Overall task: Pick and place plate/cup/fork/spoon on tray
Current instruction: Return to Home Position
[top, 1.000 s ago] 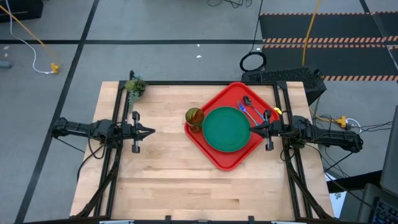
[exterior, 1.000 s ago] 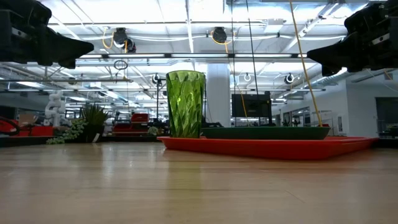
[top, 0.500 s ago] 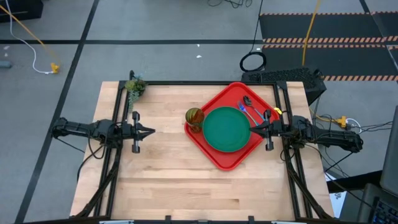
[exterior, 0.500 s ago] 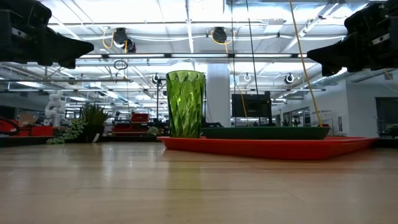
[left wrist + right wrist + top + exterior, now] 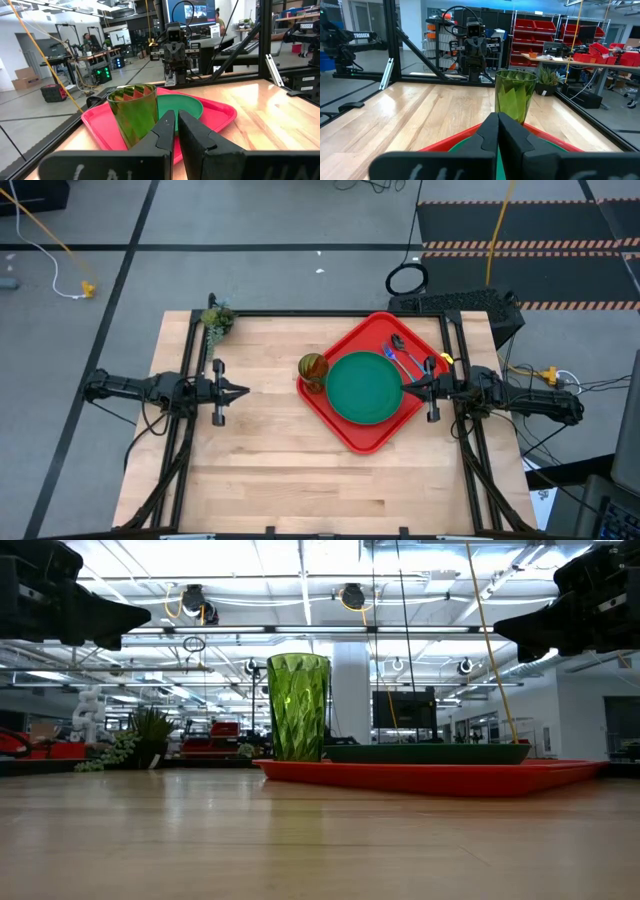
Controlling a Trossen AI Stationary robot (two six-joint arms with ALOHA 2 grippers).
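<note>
High view: all four pieces sit on the tray point(image 5: 352, 432), which lies turned like a diamond on the right half of the table point(image 5: 270, 470). The plate point(image 5: 364, 387) fills the tray's middle. The cup point(image 5: 312, 368) stands upright at the tray's left corner, just beside the plate's rim. The spoon point(image 5: 401, 348) and the fork point(image 5: 390, 354) lie side by side on the strip of tray behind the plate, toward the far corner; whether the two touch you cannot tell.

Compared with the pictures from the last second, nothing has shifted: neither arm, none of the tableware. Read that as loading finished and both arms settled at rest. Judged from the layout, no placing remains to be done.

The right gripper point(image 5: 405, 387) points along the table toward the left arm. Its tip is over the plate's right edge and, as the low view shows, raised well clear of it point(image 5: 510, 628). Its jaws are clenched on nothing, the two fingers point(image 5: 512, 137) pressed together in its wrist view.

The left gripper point(image 5: 240, 391) hangs over bare wood, well apart from the cup and the tray, equally high in the low view point(image 5: 130, 615). Its jaws are likewise closed and empty, with only a thin slit between the fingers point(image 5: 165, 132). From that wrist the cup point(image 5: 134, 114) stands straight ahead, in front of the plate.
</note>
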